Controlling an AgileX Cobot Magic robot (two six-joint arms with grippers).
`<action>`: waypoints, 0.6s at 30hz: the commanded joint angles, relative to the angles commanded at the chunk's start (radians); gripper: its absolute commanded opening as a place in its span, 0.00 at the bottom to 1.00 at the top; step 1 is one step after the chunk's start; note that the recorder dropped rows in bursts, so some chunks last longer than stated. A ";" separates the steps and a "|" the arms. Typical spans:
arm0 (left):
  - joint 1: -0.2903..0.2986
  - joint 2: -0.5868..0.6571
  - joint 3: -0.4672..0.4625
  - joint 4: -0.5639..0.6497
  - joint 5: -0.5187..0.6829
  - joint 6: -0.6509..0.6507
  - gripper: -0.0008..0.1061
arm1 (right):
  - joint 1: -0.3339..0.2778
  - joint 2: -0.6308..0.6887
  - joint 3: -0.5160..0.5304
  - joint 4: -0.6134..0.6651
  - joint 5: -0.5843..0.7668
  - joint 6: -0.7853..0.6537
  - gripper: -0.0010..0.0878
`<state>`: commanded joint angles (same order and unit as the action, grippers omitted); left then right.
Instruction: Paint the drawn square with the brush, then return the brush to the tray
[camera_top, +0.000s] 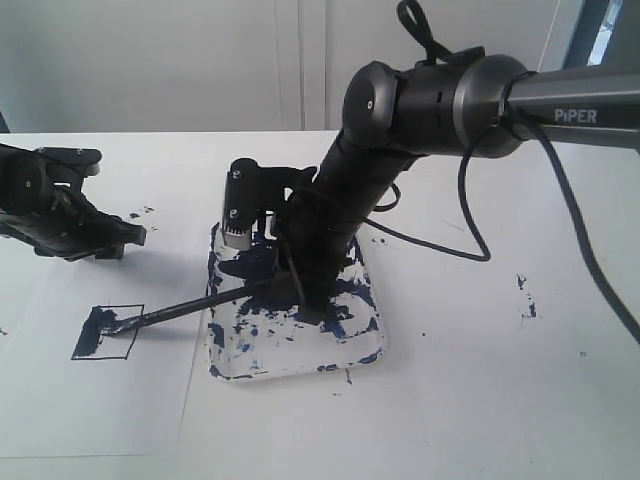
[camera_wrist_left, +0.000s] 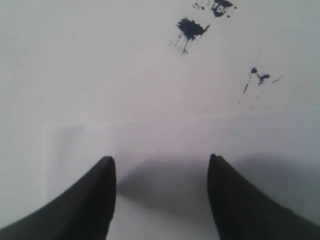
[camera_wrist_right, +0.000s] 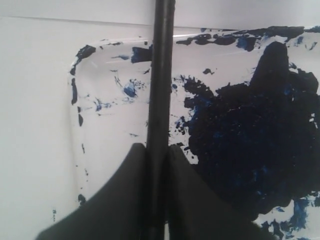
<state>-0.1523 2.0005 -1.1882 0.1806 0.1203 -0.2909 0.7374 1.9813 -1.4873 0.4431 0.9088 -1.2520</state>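
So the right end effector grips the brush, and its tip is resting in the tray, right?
Not quite: the right end effector does grip the brush, but the exterior view shows its tip in the drawn square, not the tray.

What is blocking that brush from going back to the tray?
Nothing visible. The right tool grips the brush with its handle above the tray; only the tip reaches out to the square on the paper.
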 joint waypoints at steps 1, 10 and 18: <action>0.000 0.000 0.000 0.000 0.000 0.000 0.56 | 0.000 0.000 0.000 0.000 0.005 0.000 0.01; 0.000 0.000 0.000 0.000 0.002 0.000 0.56 | 0.000 0.000 0.000 0.005 0.039 -0.002 0.01; 0.000 0.000 0.000 0.000 0.002 0.000 0.56 | 0.000 0.000 0.000 0.009 0.074 -0.006 0.01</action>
<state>-0.1523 2.0005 -1.1882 0.1806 0.1228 -0.2909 0.7374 1.9813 -1.4873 0.4520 0.9825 -1.2579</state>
